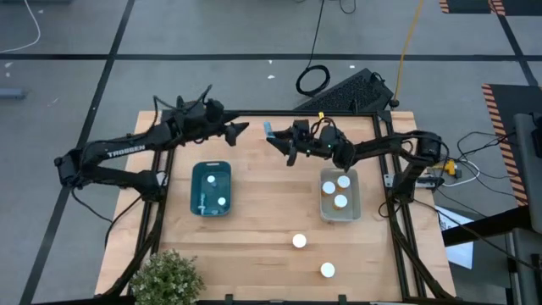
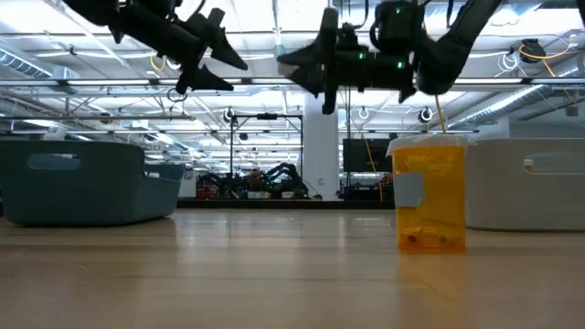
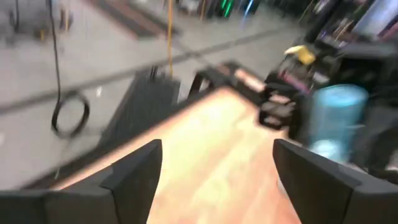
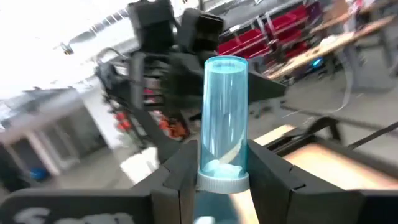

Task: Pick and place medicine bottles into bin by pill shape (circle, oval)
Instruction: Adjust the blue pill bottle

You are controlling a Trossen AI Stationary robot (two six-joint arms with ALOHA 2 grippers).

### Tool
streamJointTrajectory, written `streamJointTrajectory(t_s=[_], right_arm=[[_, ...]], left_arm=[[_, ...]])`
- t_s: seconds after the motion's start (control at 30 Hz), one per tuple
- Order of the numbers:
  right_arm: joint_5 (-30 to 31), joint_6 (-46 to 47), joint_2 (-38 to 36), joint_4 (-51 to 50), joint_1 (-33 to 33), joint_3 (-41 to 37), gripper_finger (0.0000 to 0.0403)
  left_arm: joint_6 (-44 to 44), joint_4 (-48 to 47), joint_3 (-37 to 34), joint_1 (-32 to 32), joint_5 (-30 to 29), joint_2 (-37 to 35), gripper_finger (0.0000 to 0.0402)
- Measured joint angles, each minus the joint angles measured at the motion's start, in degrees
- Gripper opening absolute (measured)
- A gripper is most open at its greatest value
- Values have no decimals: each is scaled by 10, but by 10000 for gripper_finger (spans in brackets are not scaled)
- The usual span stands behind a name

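Note:
My right gripper is up over the far middle of the table, shut on a clear blue medicine bottle. My left gripper hangs open just to its left, facing the bottle, with nothing between its fingers. Two white-capped bottles stand on the near part of the table. One of them shows amber in the low view. The blue bin holds two bottles and the grey bin holds three. My right gripper pinches the blue bottle's cap end between its two fingers. The fingers reach about level toward the table's left. The bottle's body sticks out from the fingertips, at a steep angle to them. It is lifted clear, high above the table.
A potted plant stands at the near left corner. The table's frame rails run along both sides. A keyboard and a cable coil lie on the floor beyond the far edge. Bare wood lies between the two bins.

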Motion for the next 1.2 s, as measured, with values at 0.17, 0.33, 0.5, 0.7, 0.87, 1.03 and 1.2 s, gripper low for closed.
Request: streamJointTrajectory(t_s=[0.17, 0.33, 0.5, 0.7, 0.87, 1.03, 1.2], right_arm=[[0, 55, -90, -162, 17, 26, 111], [-1, 45, -177, -399, 21, 89, 111], [0, 31, -220, -582, 19, 158, 111], [0, 64, -228, -656, 24, 203, 111], [3, 121, -228, -661, 43, 204, 111], [17, 175, -228, -636, 74, 204, 111], [61, 191, -228, -635, 98, 204, 111]], left_arm=[[-49, -105, 61, 0, 44, 0, 279], [-93, -132, 110, -21, 64, 0, 275], [-128, -150, 147, -46, 64, 0, 291], [-176, -152, 162, -65, 94, 0, 321], [-211, -155, 163, -66, 153, 0, 325], [-237, -155, 163, -66, 212, 0, 306], [-284, -149, 163, -66, 226, 1, 303]])
